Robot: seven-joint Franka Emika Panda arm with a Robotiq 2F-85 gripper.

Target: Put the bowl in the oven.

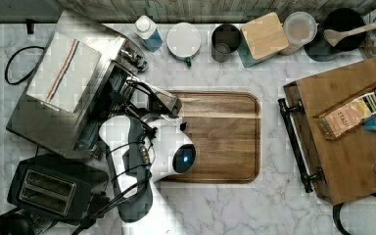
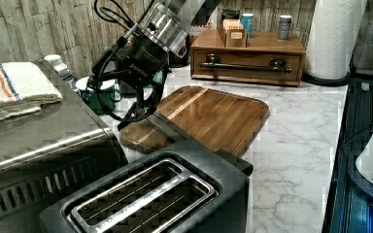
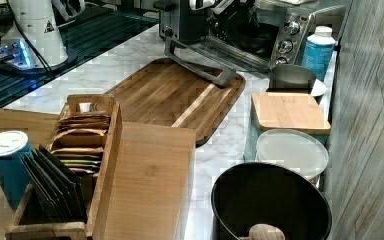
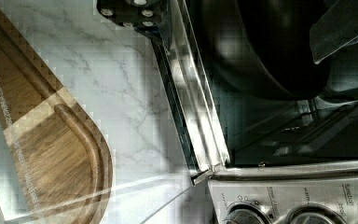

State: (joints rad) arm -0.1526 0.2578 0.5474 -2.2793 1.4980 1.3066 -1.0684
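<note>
Revealing the bowl (image 4: 265,51) inside the oven (image 4: 289,186), wrist and right views.

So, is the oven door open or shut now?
Open: the oven door lies dropped flat, its bar handle over the wooden board.

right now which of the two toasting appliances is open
The stainless-steel oven with knobs: its glass door is dropped flat and the black bowl is at its mouth. The black two-slot toaster beside it has no door.
</note>
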